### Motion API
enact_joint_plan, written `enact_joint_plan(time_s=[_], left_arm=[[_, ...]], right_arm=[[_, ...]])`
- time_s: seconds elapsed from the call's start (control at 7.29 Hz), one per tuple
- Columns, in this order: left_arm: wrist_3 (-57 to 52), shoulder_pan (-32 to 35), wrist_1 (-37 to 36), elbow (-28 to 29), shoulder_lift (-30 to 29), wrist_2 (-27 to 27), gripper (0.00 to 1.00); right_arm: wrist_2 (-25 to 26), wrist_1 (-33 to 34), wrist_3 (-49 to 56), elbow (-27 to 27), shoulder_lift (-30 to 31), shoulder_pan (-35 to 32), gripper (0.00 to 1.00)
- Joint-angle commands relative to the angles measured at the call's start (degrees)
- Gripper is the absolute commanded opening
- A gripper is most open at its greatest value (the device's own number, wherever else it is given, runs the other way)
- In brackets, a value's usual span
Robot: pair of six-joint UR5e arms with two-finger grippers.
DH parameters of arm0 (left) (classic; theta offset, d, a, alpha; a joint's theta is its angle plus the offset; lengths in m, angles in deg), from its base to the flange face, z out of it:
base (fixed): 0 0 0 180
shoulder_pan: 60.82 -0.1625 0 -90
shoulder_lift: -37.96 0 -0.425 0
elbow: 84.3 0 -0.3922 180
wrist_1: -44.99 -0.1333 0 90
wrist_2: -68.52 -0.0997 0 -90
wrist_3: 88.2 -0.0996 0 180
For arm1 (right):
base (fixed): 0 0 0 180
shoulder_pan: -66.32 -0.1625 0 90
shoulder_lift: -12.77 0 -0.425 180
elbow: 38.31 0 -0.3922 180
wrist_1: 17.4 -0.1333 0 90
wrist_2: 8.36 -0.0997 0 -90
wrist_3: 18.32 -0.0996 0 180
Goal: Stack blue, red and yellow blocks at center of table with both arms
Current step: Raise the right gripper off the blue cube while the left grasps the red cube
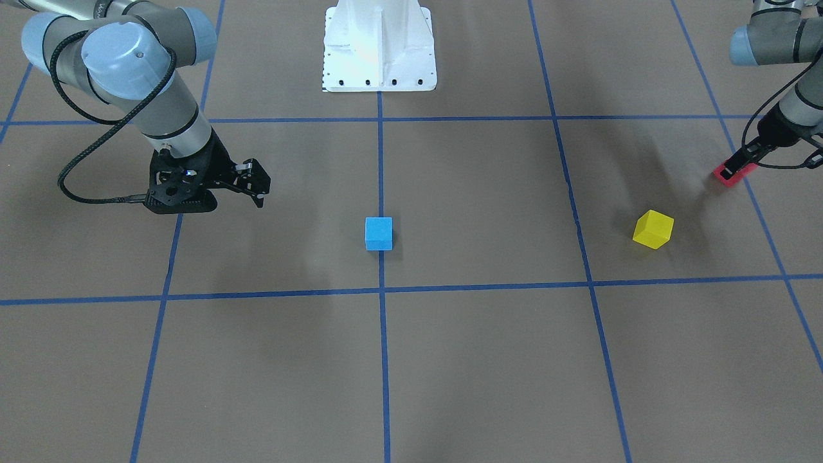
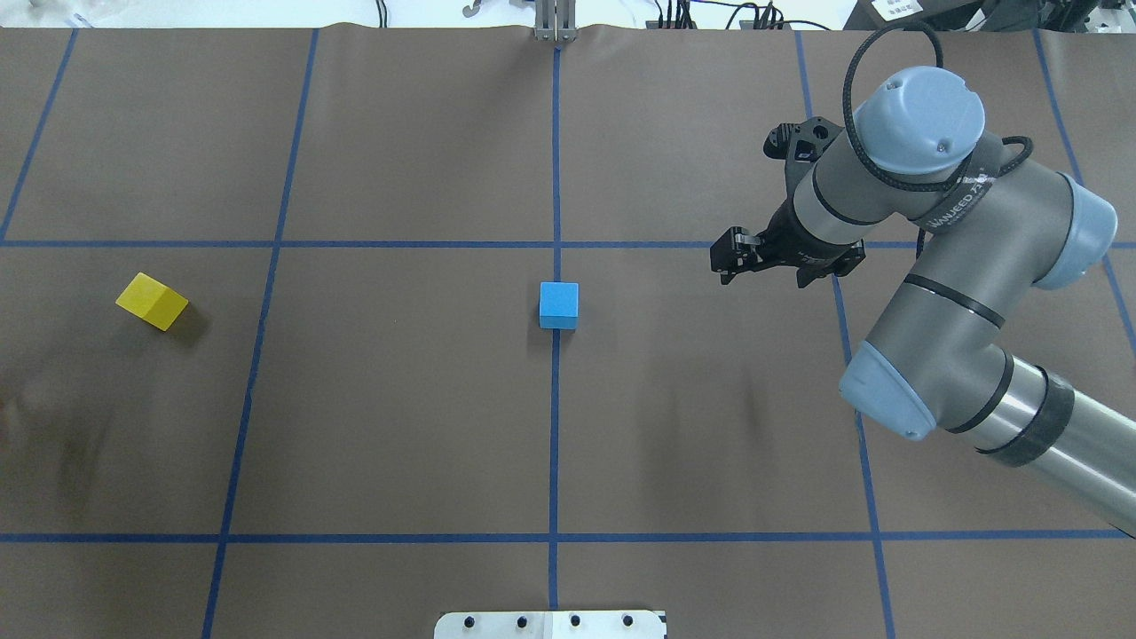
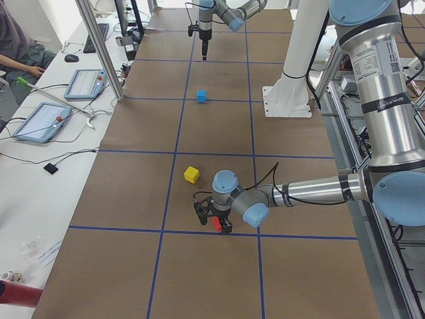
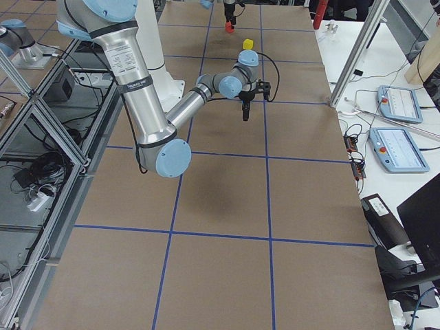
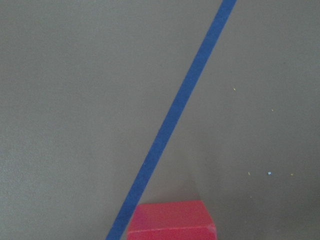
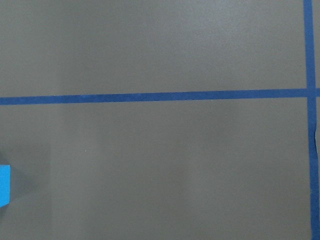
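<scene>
A blue block (image 1: 379, 233) sits on the table's centre line; it also shows in the overhead view (image 2: 558, 304) and at the left edge of the right wrist view (image 6: 4, 185). A yellow block (image 1: 652, 229) lies toward the robot's left side (image 2: 151, 300). My left gripper (image 1: 735, 168) is open over a red block (image 1: 730, 175), low over the table beyond the yellow block; the red block fills the bottom of the left wrist view (image 5: 170, 221). My right gripper (image 2: 729, 257) is open and empty, hovering to the right of the blue block, apart from it.
The white robot base (image 1: 379, 48) stands at the table's robot-side edge. Blue tape lines (image 2: 555, 399) divide the brown table into squares. Tablets and cables (image 3: 46, 119) lie on the operators' bench beside the table.
</scene>
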Motion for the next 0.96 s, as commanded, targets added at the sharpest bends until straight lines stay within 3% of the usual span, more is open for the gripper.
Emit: enact_joint_plan(time_s=[0.0, 0.14, 0.27, 0.41, 0.55, 0.69, 0.82], left_arm=[[0.1, -0.1, -0.1, 0.7, -0.5, 0.1, 0.82], [0.2, -0.1, -0.1, 0.9, -0.5, 0.1, 0.68], [0.2, 0.0, 0.0, 1.0, -0.5, 0.1, 0.66], [0.2, 0.0, 0.0, 0.9, -0.5, 0.1, 0.50], [0.2, -0.1, -0.1, 0.9, -0.5, 0.2, 0.07], [0.2, 0.0, -0.5, -0.9, -0.8, 2.0, 0.00], [0.2, 0.3, -1.2, -6.1, -1.2, 4.8, 0.00]], right_arm=[[0.0, 0.0, -0.1, 0.1, 0.0, 0.0, 1.00], [0.0, 0.0, -0.2, 0.1, 0.0, 0.0, 1.00], [0.0, 0.0, -0.2, 0.0, 0.0, 0.0, 1.00], [0.0, 0.0, -0.2, -0.1, 0.0, 0.0, 1.00], [-0.1, 0.0, -0.2, 0.0, 0.0, 0.0, 1.00], [-0.4, 0.1, -0.2, 0.3, 0.0, -0.1, 1.00], [-0.6, 0.1, -0.1, 0.4, -0.1, -0.9, 1.00]])
